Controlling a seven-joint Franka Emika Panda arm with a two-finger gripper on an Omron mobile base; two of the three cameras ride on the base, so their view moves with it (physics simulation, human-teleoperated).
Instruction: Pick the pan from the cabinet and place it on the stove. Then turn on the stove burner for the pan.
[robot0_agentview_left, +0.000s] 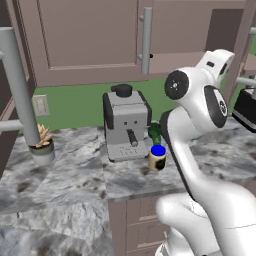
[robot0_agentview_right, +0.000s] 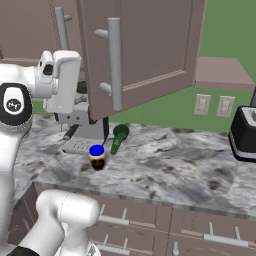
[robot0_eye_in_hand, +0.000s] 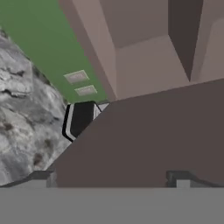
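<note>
cabinet door close before end effector, spread wide

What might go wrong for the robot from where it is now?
The open cabinet door hangs right beside the arm, so a swing could knock it. Below stand a coffee machine and a blue-lidded jar, with a green bottle lying by them; a low move, or a pan slipping on its way out, might topple them. The gripper is open and close against the door, so reaching in could snag it.
</note>
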